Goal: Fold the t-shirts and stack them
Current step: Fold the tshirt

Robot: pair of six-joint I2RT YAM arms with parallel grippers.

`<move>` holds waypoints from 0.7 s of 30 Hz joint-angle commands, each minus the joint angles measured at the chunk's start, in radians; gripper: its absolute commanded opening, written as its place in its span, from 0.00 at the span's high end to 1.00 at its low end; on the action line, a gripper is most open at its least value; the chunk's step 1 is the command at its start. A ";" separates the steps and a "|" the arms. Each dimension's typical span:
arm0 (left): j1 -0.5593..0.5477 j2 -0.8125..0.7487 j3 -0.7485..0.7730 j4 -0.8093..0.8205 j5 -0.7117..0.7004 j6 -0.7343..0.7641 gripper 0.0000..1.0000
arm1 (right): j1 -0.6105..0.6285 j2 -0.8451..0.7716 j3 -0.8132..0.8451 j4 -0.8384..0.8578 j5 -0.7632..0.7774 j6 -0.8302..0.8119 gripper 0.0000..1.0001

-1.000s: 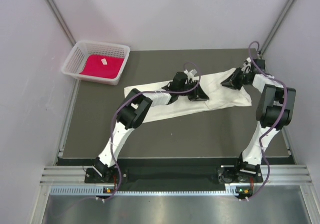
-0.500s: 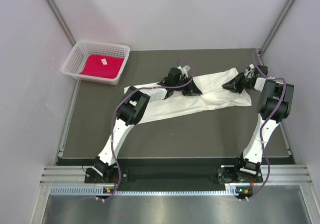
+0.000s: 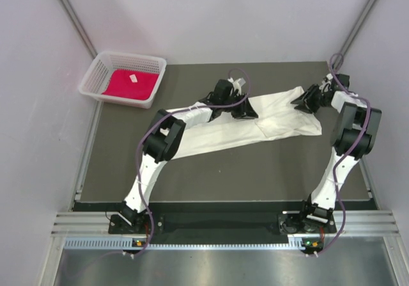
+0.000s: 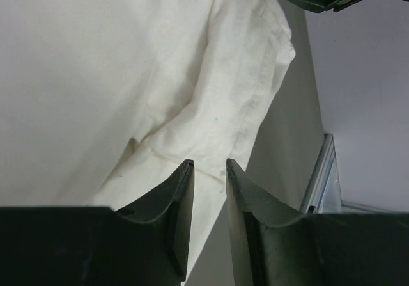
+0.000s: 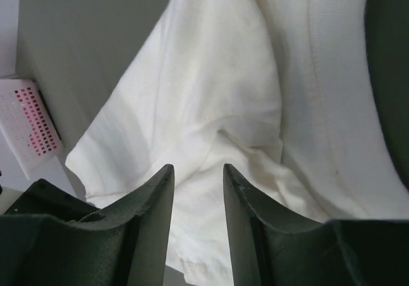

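Folding the cream-white t-shirt (image 3: 281,118) appears underway: right jaws stand apart over it, left jaws nearly together, grip indeterminate; next move likely requires pinching an edge.

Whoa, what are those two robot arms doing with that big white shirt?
They are folding t-shirts. The cream-white t-shirt lies stretched out, rumpled, across the dark table. The left tool sits at its middle, jaws nearly together; I cannot tell if it pinches cloth. The right tool is at the shirt's right end, jaws apart. The red t-shirt lies in the white basket at the far left corner.
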 commanded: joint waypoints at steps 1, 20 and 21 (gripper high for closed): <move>-0.020 -0.102 -0.017 0.065 0.009 -0.007 0.68 | -0.010 -0.155 -0.011 -0.018 0.032 -0.030 0.62; -0.098 0.100 0.001 0.164 0.022 -0.131 0.69 | 0.015 -0.057 -0.229 0.262 -0.121 0.048 0.61; -0.097 0.106 0.013 0.080 0.016 -0.107 0.69 | 0.003 -0.043 -0.212 0.259 -0.117 0.045 0.61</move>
